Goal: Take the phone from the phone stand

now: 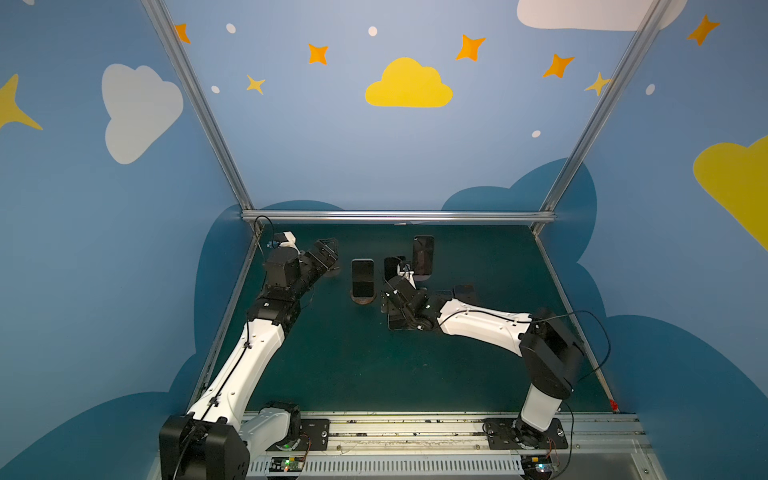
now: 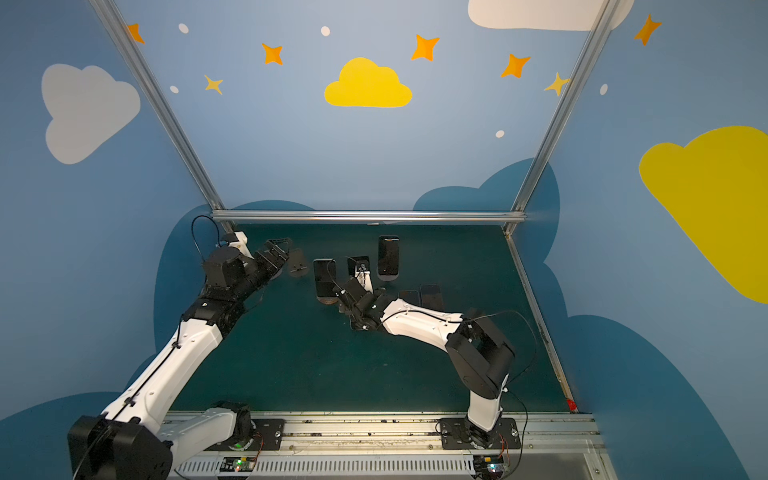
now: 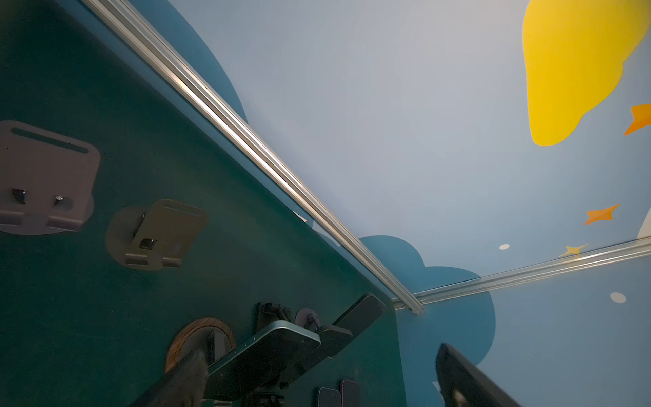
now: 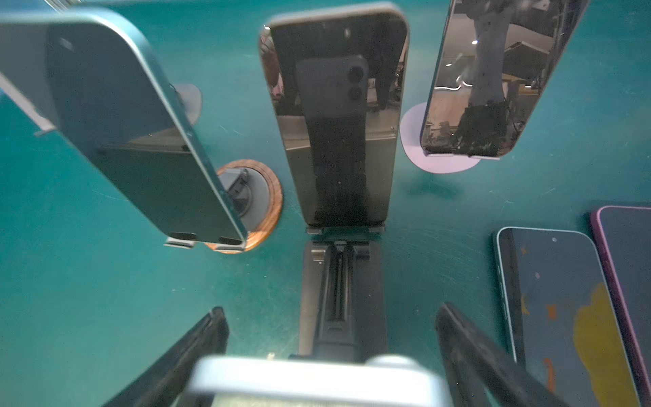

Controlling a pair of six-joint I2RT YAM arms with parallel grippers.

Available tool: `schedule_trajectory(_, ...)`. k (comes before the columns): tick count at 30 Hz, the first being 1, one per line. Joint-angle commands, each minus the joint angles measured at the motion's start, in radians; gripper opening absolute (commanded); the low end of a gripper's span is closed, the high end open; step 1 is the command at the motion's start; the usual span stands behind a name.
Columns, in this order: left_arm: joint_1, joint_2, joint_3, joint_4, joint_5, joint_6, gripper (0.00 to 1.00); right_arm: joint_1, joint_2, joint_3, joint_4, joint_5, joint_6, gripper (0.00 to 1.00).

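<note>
In the right wrist view a phone's [image 4: 317, 380] pale, blurred top edge spans from finger to finger of my right gripper [image 4: 331, 310], which is shut on it. Its lower end is hidden. Just beyond it a black folding phone stand [image 4: 338, 299] carries an upright dark phone [image 4: 334, 123]. In both top views the right gripper [image 1: 392, 297] [image 2: 347, 293] sits mid-table among the stands, and the held phone is hidden under the wrist. My left gripper [image 1: 328, 253] [image 2: 278, 249] [image 3: 320, 352] hangs open and empty at the back left.
A teal phone [image 4: 141, 123] leans on a wooden-based stand [image 4: 271, 197], and another phone [image 4: 493, 77] stands on a lilac base [image 4: 415, 141]. Two phones [image 4: 560, 317] [image 4: 630, 282] lie flat to the right. Two empty grey stands [image 3: 45, 176] [image 3: 158, 232] sit near the left gripper.
</note>
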Motion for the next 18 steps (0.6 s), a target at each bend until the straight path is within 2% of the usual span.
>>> schedule_trajectory(1, -0.001, 0.006, 0.016, 0.027, 0.007, 0.0, 1.0, -0.004, 0.008, 0.002, 0.024, 0.028, 0.006, 0.92)
schedule_trajectory(10, 0.002, 0.013, 0.016, 0.031, 0.009, -0.001, 1.0, -0.006, 0.018, 0.005, 0.057, -0.008, -0.023, 0.82)
schedule_trajectory(18, 0.003, 0.015, 0.015, 0.039, 0.01, -0.001, 1.0, -0.002, 0.01, -0.007, 0.055, 0.007, -0.036, 0.79)
